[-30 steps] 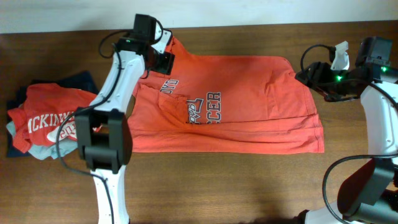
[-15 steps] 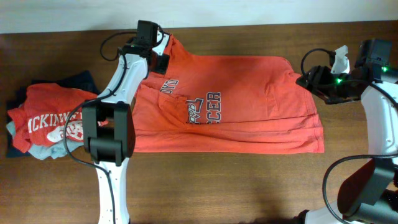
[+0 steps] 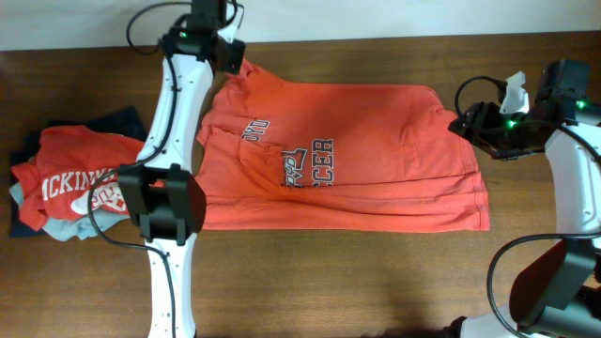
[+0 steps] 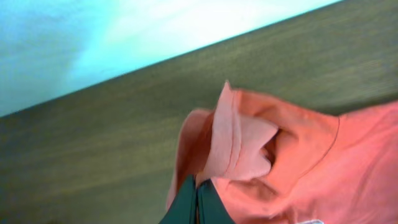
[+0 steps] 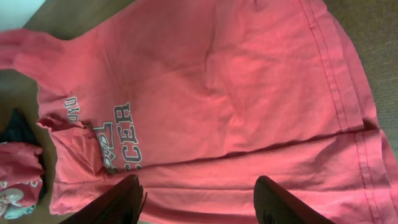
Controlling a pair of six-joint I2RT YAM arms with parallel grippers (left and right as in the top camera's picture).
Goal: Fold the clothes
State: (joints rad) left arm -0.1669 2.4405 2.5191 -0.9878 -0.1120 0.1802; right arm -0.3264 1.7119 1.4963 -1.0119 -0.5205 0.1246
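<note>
The orange-red T-shirt (image 3: 376, 160) lies spread across the middle of the brown table (image 3: 376, 282), its grey-and-white chest lettering (image 3: 305, 160) facing up. My left gripper (image 3: 229, 54) is at the shirt's far left corner, by the table's back edge. In the left wrist view its dark green jaws (image 4: 198, 200) are pressed together on a bunched fold of the shirt's sleeve (image 4: 239, 146). My right gripper (image 3: 467, 122) hangs over the shirt's right edge. Its two black fingers (image 5: 118, 202) stand wide apart above the fabric (image 5: 236, 93), holding nothing.
A pile of folded garments (image 3: 70, 183), topped by a red shirt with white print, sits at the table's left. The table's back edge and a white wall (image 3: 376, 19) run just behind the left gripper. Black cables loop near both arms.
The left gripper went from open to shut on the sleeve and moved toward the back edge, drawing the shirt's far left corner out. The right arm stayed nearly still.
</note>
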